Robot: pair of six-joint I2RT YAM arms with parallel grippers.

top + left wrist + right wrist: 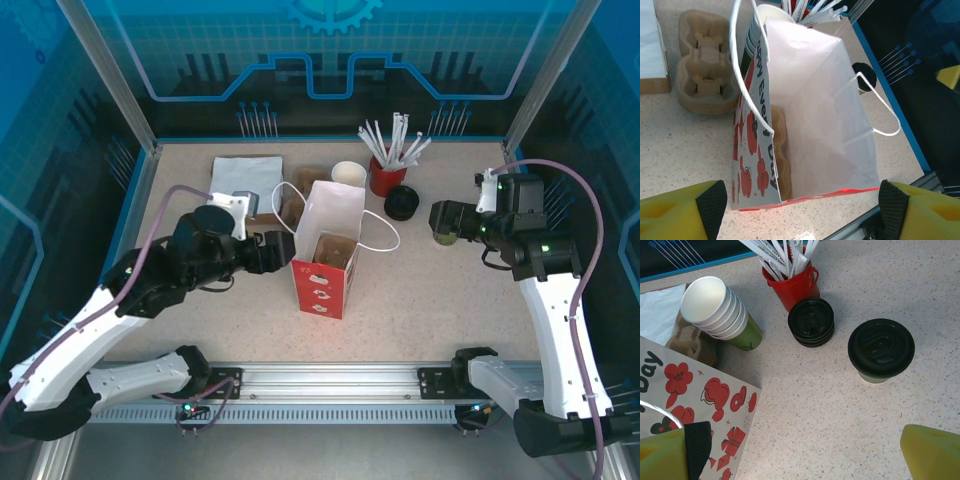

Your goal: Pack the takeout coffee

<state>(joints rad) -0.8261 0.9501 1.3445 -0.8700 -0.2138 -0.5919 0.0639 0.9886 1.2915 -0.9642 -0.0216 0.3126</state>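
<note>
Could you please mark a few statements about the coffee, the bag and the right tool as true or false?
1. The takeout coffee is lidded. True.
2. The takeout coffee sits inside the paper bag. False: it stands on the table, outside the bag.
3. A cardboard carrier lies inside the paper bag. True.
4. The red cup holds spoons. False: it holds white straws.
5. The right tool grips the takeout coffee. False: it is open and apart from the cup.
</note>
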